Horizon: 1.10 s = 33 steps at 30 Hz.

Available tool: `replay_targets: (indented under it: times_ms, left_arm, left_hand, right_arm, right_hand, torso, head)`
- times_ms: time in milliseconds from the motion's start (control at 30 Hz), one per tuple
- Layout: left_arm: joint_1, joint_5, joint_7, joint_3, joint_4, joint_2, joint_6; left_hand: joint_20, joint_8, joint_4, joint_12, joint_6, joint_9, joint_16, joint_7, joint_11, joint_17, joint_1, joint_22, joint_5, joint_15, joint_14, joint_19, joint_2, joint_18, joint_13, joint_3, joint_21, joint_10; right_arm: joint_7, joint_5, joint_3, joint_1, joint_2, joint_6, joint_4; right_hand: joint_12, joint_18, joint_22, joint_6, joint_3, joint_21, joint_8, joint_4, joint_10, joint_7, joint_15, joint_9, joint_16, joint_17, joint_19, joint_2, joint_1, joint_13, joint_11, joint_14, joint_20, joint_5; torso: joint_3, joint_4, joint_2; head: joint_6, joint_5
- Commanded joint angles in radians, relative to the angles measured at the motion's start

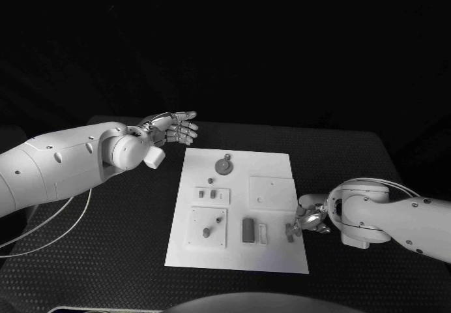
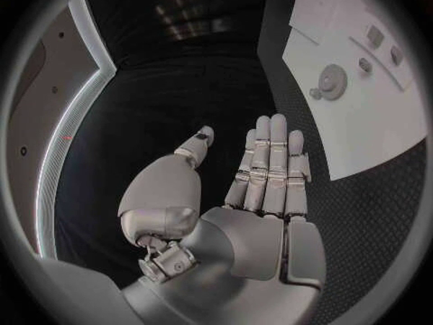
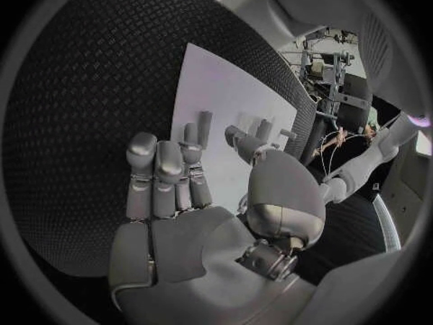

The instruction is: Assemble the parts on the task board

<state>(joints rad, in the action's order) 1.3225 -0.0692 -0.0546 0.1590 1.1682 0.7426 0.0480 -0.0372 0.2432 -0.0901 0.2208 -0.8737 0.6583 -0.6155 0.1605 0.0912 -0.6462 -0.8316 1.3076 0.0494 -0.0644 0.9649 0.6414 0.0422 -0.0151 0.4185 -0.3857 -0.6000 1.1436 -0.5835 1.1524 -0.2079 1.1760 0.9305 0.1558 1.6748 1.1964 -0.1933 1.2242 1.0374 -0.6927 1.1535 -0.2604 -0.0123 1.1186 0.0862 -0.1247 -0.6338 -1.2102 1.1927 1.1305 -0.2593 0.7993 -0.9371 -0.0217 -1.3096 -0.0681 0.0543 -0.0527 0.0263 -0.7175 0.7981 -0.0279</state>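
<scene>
The white task board (image 1: 272, 257) lies in the middle of the black table. On it are a round part (image 1: 223, 166), two small parts (image 1: 208, 193), a dark oblong part (image 1: 248, 229) and a small part in a square recess (image 1: 206, 231). My right hand (image 1: 307, 222) hovers at the board's right edge, fingers reaching over the rim. In the right wrist view this hand (image 3: 194, 195) has its fingers stretched toward the board (image 3: 212, 87), thumb apart, nothing between them. My left hand (image 1: 171, 128) hangs above the table beyond the board's far left corner, fingers straight (image 2: 270, 173), holding nothing.
Black textured table (image 1: 113, 261) surrounds the board on all sides. A thin cable (image 1: 57, 222) trails under my left arm at the table's left side. The left wrist view shows the board's far end (image 2: 361, 115) with the round part (image 2: 331, 79).
</scene>
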Motion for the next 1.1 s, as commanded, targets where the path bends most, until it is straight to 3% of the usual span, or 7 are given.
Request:
replay_targets:
  times_ms: [33,167,467,700,900,1033,1100]
  left_arm:
    - [0.001,-0.002,-0.012,-0.001,0.005,-0.001,-0.016]
    - [0.001,-0.008,-0.009,-0.001,0.003,0.001,-0.013]
    - [0.001,-0.01,-0.01,-0.001,0.004,0.006,-0.014]
    - [0.001,-0.01,-0.011,-0.001,0.007,0.006,-0.017]
    - [0.001,-0.01,-0.01,-0.001,0.008,0.008,-0.018]
    - [0.001,-0.01,-0.01,-0.001,0.008,0.009,-0.018]
    - [0.001,-0.01,-0.009,-0.001,0.009,0.01,-0.02]
  left_hand:
    - [0.001,-0.004,0.004,0.005,-0.006,-0.001,0.006,-0.001,-0.004,-0.001,-0.003,0.019,0.0,0.001,-0.007,-0.001,0.005,-0.009,-0.001,0.002,0.006,-0.004]
    - [0.001,-0.004,0.005,0.005,-0.007,-0.001,0.006,-0.001,-0.004,-0.001,-0.003,0.019,0.0,0.001,-0.007,-0.001,0.005,-0.009,-0.001,0.002,0.006,-0.004]
    - [0.001,-0.004,0.005,0.005,-0.007,-0.001,0.006,-0.001,-0.003,-0.001,-0.002,0.019,0.0,0.001,-0.007,-0.001,0.006,-0.009,-0.001,0.003,0.006,-0.004]
    - [0.002,-0.004,0.006,0.005,-0.007,-0.001,0.006,-0.001,-0.003,-0.001,-0.002,0.019,0.0,0.0,-0.007,-0.001,0.006,-0.009,-0.002,0.003,0.006,-0.004]
    - [0.002,-0.004,0.007,0.005,-0.007,-0.001,0.006,-0.001,-0.003,-0.001,-0.001,0.019,0.0,0.0,-0.007,-0.001,0.005,-0.009,-0.002,0.004,0.006,-0.004]
    - [0.002,-0.004,0.007,0.005,-0.007,-0.001,0.006,-0.001,-0.003,-0.001,-0.001,0.019,0.0,0.0,-0.007,-0.001,0.005,-0.009,-0.002,0.004,0.006,-0.004]
    - [0.002,-0.004,0.007,0.005,-0.007,-0.001,0.006,-0.001,-0.003,-0.001,-0.001,0.019,0.0,0.0,-0.007,-0.001,0.005,-0.009,-0.002,0.004,0.006,-0.004]
  right_arm:
    - [-0.002,0.037,0.0,-0.01,-0.008,0.001,-0.004]
    - [-0.001,0.035,0.0,-0.023,-0.027,0.003,-0.018]
    - [-0.009,0.049,0.0,-0.043,-0.046,0.004,-0.046]
    - [-0.024,0.096,0.0,-0.057,-0.077,-0.032,-0.067]
    - [-0.029,0.142,-0.001,-0.077,-0.102,-0.032,-0.079]
    - [-0.028,0.182,-0.001,-0.088,-0.108,-0.032,-0.078]
    - [-0.029,0.186,-0.002,-0.09,-0.108,-0.031,-0.076]
  right_hand:
    - [-0.003,-0.068,-0.001,0.003,0.0,0.007,-0.006,0.007,0.007,0.001,0.001,-0.001,0.001,0.0,0.003,-0.006,-0.006,0.001,-0.001,-0.002,0.005,-0.006]
    - [-0.004,-0.068,-0.002,0.003,-0.002,0.007,-0.006,0.009,0.007,0.001,0.001,-0.002,0.002,-0.001,0.003,-0.007,-0.006,0.001,-0.002,-0.001,0.005,-0.006]
    - [-0.004,-0.068,-0.002,0.003,-0.005,0.007,-0.006,0.012,0.007,0.001,0.001,-0.002,0.002,-0.001,0.003,-0.005,-0.005,0.001,-0.002,-0.001,0.005,-0.006]
    - [-0.004,-0.068,-0.003,0.005,-0.011,0.009,-0.007,0.018,0.009,0.0,0.001,-0.004,-0.001,0.003,0.004,0.001,-0.004,0.001,-0.002,-0.005,0.005,-0.006]
    - [-0.004,-0.068,-0.004,0.006,-0.036,0.011,-0.007,0.024,0.01,-0.001,0.0,-0.006,-0.005,0.006,0.004,0.0,0.006,0.001,-0.003,-0.008,0.005,-0.006]
    - [-0.003,-0.068,-0.004,0.006,-0.049,0.013,-0.007,0.018,0.01,-0.001,0.0,-0.007,-0.004,0.005,0.004,0.0,0.018,0.0,-0.003,-0.008,0.004,-0.006]
    - [-0.003,-0.068,-0.004,0.004,-0.072,0.014,-0.006,-0.01,0.009,-0.002,-0.001,-0.008,-0.002,0.004,0.003,0.008,0.06,0.0,-0.004,-0.006,0.001,-0.006]
  torso:
    - [0.0004,0.0014,0.0]
    - [-0.0003,0.0004,0.0]
    - [-0.0006,0.0007,0.0]
    - [-0.0008,-0.0001,0.0]
    - [-0.0013,0.0009,0.001]
    - [-0.0018,0.001,0.001]
    - [-0.0018,0.001,0.001]
  head:
    - [0.001,0.001]
    - [-0.002,0.002]
    - [0.005,0.001]
    - [0.004,0.0]
    - [0.003,0.001]
    - [0.004,0.0]
    - [0.005,-0.001]
